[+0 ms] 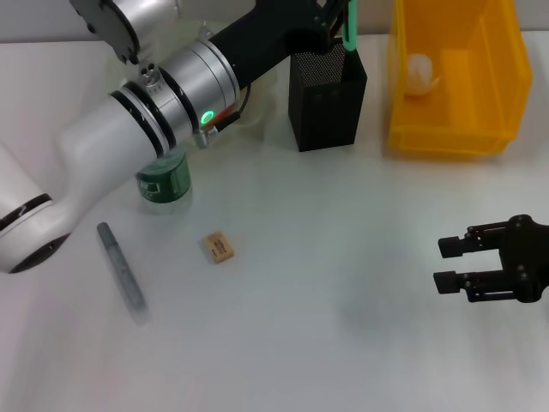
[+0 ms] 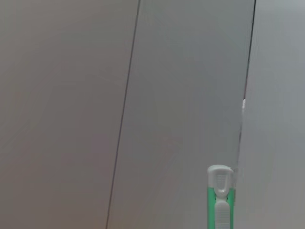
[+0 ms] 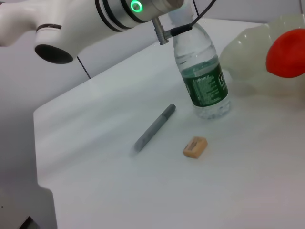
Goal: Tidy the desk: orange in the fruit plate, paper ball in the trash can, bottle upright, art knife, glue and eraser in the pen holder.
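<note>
My left gripper (image 1: 336, 24) reaches over the black mesh pen holder (image 1: 326, 99) at the back, shut on the green art knife (image 1: 349, 27). The left wrist view shows only the art knife's (image 2: 220, 200) green and white end. The bottle (image 1: 163, 182) stands upright, partly under my left arm; the right wrist view shows the bottle (image 3: 202, 76) too. A tan eraser (image 1: 217, 247) and a grey pen-shaped glue (image 1: 120, 270) lie on the table. The orange (image 3: 286, 52) sits in the clear fruit plate (image 3: 245, 52). The paper ball (image 1: 420, 73) lies in the yellow trash can (image 1: 455, 129). My right gripper (image 1: 446, 263) hovers open at the right.
The white table's edge (image 3: 43, 181) runs well away from the glue (image 3: 155, 127) and eraser (image 3: 195, 146). My left arm (image 1: 154, 112) spans the back left, covering the fruit plate in the head view.
</note>
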Available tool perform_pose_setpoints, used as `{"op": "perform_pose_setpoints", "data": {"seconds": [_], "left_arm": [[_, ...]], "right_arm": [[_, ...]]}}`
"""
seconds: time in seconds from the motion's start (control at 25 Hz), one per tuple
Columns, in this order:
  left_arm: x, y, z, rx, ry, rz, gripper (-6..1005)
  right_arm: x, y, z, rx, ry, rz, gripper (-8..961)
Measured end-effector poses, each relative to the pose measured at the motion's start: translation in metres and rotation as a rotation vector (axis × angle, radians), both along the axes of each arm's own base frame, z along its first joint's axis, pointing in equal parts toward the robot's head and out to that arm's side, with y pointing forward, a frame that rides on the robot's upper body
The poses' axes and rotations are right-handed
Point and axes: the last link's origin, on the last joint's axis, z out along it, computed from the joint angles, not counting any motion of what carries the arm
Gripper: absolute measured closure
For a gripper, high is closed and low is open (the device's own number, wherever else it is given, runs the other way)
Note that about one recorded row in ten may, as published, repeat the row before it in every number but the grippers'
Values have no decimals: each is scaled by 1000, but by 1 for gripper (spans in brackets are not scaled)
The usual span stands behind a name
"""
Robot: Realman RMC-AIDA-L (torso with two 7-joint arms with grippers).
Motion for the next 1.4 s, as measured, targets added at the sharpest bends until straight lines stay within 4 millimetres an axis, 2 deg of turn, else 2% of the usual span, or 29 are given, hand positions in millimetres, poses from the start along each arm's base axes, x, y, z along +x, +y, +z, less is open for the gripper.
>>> {"op": "perform_pose_setpoints", "data": {"seconds": [0.64,0.96,1.4], "left_arm": [[2,-4,-11,27,33,2,739],[4,-9,-24,82,68,36,730],[-1,-11,-26,134,93,66,717]], "right_arm": [[-3,4,-4,-14,-11,7,341],[-3,4,-4,-19,-11,9,341],[-5,3,-9,-50,-35,36,341]]}}
